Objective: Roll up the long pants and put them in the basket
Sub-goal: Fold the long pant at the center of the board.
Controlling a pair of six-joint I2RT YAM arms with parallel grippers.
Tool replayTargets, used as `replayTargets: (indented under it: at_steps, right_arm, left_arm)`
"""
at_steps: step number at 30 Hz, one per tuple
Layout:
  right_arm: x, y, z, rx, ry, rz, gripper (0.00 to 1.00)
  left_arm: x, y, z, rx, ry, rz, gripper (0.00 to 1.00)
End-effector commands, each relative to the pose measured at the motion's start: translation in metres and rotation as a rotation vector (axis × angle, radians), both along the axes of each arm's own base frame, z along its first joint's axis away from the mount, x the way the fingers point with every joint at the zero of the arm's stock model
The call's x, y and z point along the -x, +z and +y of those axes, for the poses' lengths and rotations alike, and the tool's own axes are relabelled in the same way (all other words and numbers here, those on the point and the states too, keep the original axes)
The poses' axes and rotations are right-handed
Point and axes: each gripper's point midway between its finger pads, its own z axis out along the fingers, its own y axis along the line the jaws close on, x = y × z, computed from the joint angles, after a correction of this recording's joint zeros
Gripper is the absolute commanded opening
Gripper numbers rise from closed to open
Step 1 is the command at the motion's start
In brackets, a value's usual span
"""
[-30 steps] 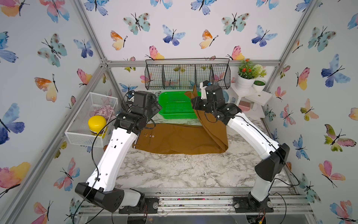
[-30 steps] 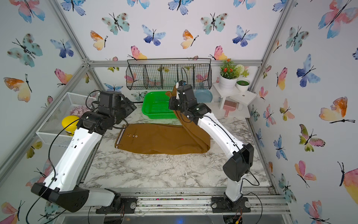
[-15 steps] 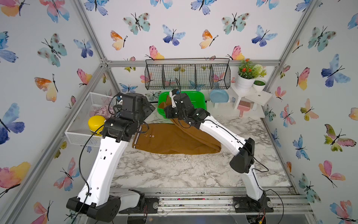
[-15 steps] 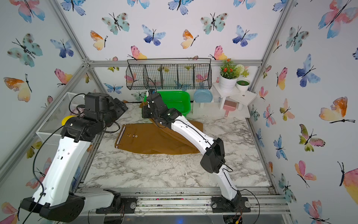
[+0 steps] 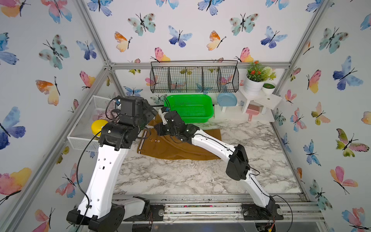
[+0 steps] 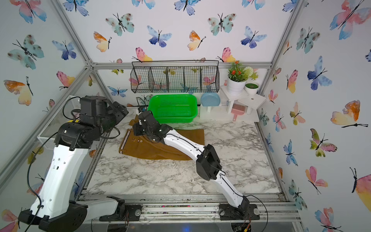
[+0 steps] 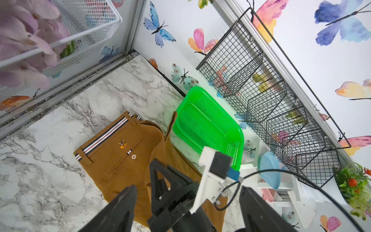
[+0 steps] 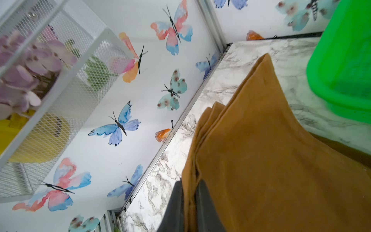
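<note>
The long pants lie on the marble table, mustard-brown, with the striped waistband at the left end. The leg ends are folded back over toward the waistband. My right gripper is shut on a bunched fold of that leg cloth. In both top views it hovers over the waistband end. My left gripper is open and empty, raised above the pants' left end, close behind the right gripper.
A green basket stands just behind the pants. A white mesh basket with a yellow thing hangs at the left wall. A black wire rack, blue plate and white plant stand line the back.
My right gripper has swung from the back right across to the left, dragging the leg ends over the pants toward the waistband. The left gripper has drawn back to the left.
</note>
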Motion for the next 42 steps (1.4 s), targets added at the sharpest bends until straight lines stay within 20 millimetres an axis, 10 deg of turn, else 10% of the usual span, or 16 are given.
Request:
replayTargets:
  at_steps: [1,26,34,42]
  right_arm:
    - [0.002,0.034,0.017,-0.127,0.03,-0.064,0.03]
    - [0.045,-0.08,0.068,-0.093,0.187,0.105,0.04]
    - [0.067,-0.104,0.075,-0.108,0.271,0.186,0.55]
    - [0.062,-0.063,0.057,-0.119,0.241,0.092,0.6]
  left_arm:
    - [0.01,0.01,0.006,-0.012,-0.004,-0.018,0.86]
    - [0.004,-0.004,0.002,0.0,-0.034,0.014,0.86]
    - [0.001,-0.006,-0.003,0.018,-0.05,0.017,0.86]
    - [0.003,0.006,-0.003,0.026,-0.052,-0.005,0.86]
